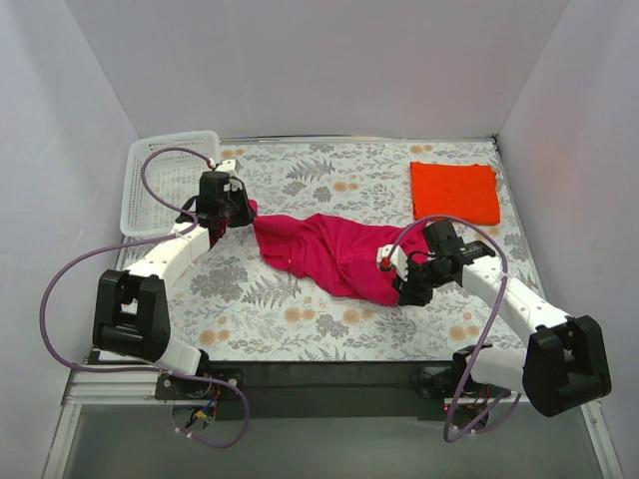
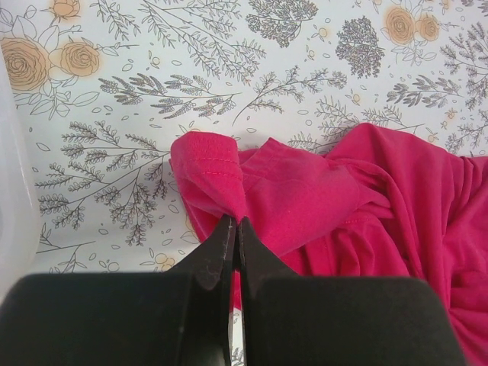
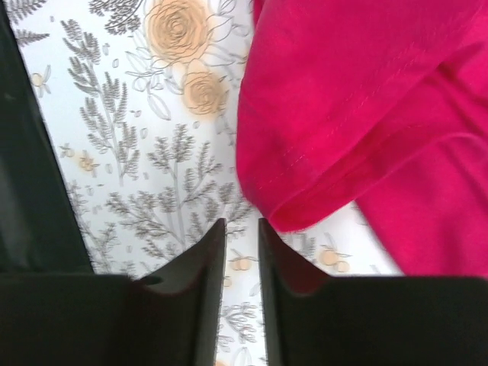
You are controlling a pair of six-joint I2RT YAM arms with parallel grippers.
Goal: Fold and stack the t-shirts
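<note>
A magenta-pink t-shirt (image 1: 329,249) lies bunched across the middle of the floral table. My left gripper (image 2: 234,225) is shut on a fold of its left end (image 2: 213,183), with pink cloth pinched between the fingertips. My right gripper (image 3: 242,225) is open by a narrow gap at the shirt's right end; nothing sits between its fingers and the pink hem (image 3: 305,206) lies just beside and beyond the right finger. An orange-red t-shirt (image 1: 454,192) lies folded flat as a rectangle at the back right.
A white perforated basket (image 1: 160,185) stands at the back left, just behind my left arm. White walls close the table on three sides. The table's dark near edge (image 1: 329,374) runs between the arm bases.
</note>
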